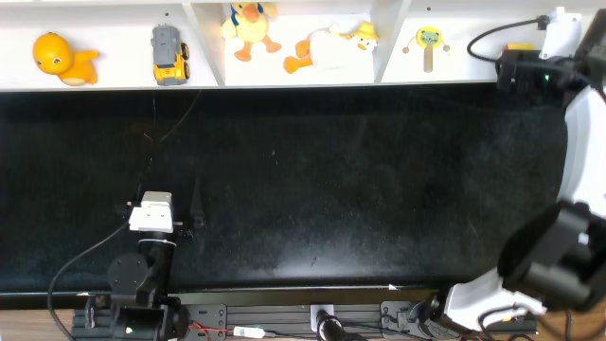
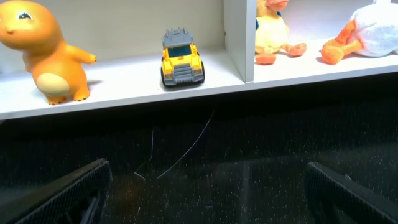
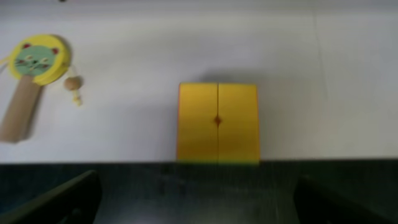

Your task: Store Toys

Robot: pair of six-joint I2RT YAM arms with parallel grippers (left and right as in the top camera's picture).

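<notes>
A yellow block (image 3: 217,122) stands near the front edge of the white shelf (image 3: 323,74), with a small rattle drum (image 3: 34,68) beside it. My right gripper (image 3: 199,202) is open just in front of the block, its fingers wide apart and holding nothing. In the top view the right arm (image 1: 568,161) reaches to the shelf's far right bay, where the block (image 1: 518,45) peeks out. My left gripper (image 2: 205,196) hangs open and high over the black mat, facing an orange dinosaur (image 2: 43,53) and a yellow truck (image 2: 181,57).
The shelf (image 1: 284,80) runs along the table's far edge, split by dividers. It holds a yellow duck plush (image 1: 249,26) and a white duck plush (image 1: 331,47) in the middle bay. The black mat (image 1: 331,189) spans the table. A cable runs to the left arm (image 1: 142,270).
</notes>
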